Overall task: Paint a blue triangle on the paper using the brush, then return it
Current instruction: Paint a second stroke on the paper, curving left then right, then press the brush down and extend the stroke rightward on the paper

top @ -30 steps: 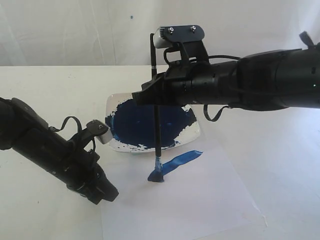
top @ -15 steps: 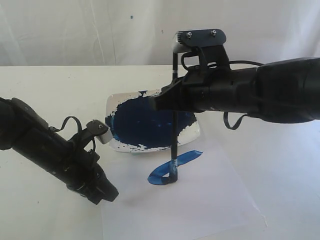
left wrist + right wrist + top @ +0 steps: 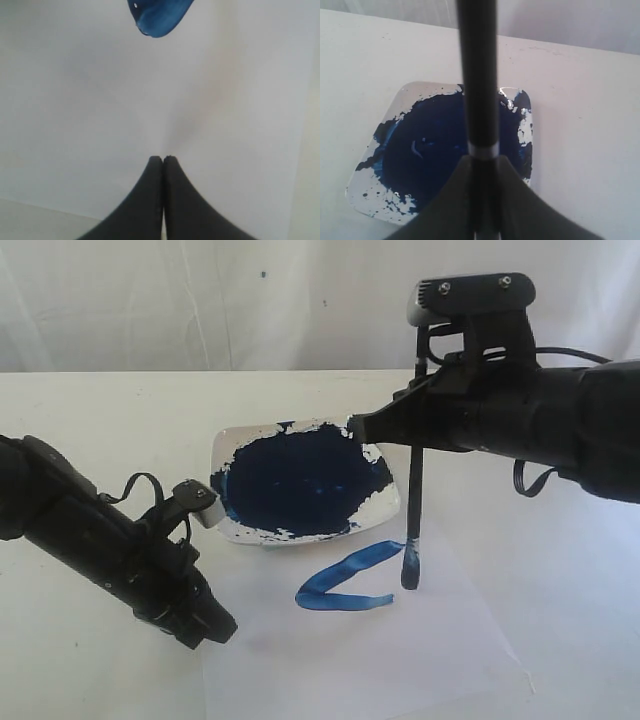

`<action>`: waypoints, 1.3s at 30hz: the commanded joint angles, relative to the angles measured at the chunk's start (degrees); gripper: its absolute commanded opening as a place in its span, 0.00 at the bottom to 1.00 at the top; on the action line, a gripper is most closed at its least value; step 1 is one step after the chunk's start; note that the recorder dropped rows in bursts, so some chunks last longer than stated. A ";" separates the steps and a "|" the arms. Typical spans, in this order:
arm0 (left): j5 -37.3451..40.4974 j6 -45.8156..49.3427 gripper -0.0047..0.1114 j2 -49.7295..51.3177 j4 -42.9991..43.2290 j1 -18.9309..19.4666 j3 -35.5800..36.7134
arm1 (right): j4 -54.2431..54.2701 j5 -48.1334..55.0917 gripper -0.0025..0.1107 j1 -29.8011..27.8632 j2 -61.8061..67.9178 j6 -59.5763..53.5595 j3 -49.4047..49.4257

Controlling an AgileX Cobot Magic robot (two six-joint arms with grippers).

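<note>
My right gripper (image 3: pixel 362 428) is shut on the brush (image 3: pixel 413 502), holding it upright above the paper (image 3: pixel 400 660). The paint-darkened tip is just above the sheet just right of the blue triangle (image 3: pixel 340 580), which shows two bright-blue strokes meeting at a left corner. In the right wrist view the brush handle (image 3: pixel 479 75) rises between the fingers of the right gripper (image 3: pixel 482 167), silvery band at the fingertips. My left gripper (image 3: pixel 215 625) rests shut and empty at the paper's left edge. In the left wrist view the left gripper (image 3: pixel 163 159) is over white paper, with a blue stroke end (image 3: pixel 160 17) beyond.
A white square dish (image 3: pixel 388 505) holding a dark navy paint pool (image 3: pixel 295 485) sits just behind the paper; its rim (image 3: pixel 390 110) also shows under the brush in the right wrist view. The white table (image 3: pixel 90 410) spreads around, with a white backdrop behind.
My right gripper has carried the brush to the right across the paper, leaving a second blue stroke from the left corner. The left arm has not moved.
</note>
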 commanded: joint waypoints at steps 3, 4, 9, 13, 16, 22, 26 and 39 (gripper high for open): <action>1.33 0.02 0.04 -0.25 -0.64 0.22 0.23 | -0.28 -2.06 0.02 0.02 -2.17 -0.59 0.25; 1.58 0.02 0.04 -0.25 -0.64 0.22 0.23 | -0.28 -0.49 0.02 0.02 -2.48 -0.59 0.25; 1.58 0.02 0.04 -0.25 -0.64 0.22 0.23 | -0.28 6.80 0.02 0.02 -2.35 -0.37 0.25; 1.58 0.02 0.04 -0.25 -0.64 0.22 0.23 | -0.28 10.95 0.02 0.02 -0.87 -0.37 -0.43; 1.58 0.02 0.04 -0.25 -0.64 0.22 0.23 | -0.28 13.34 0.02 0.02 0.97 -0.65 -1.38; 1.58 0.02 0.04 -0.25 -0.64 0.22 0.23 | -0.28 15.99 0.02 0.02 3.67 -1.00 -2.98; 1.58 0.02 0.04 -0.25 -0.64 0.22 0.23 | -0.28 15.99 0.02 0.02 4.95 -1.49 -3.26; 1.72 0.02 0.04 -0.25 -0.64 0.22 0.23 | -0.28 10.18 0.02 0.02 5.61 -2.12 -3.26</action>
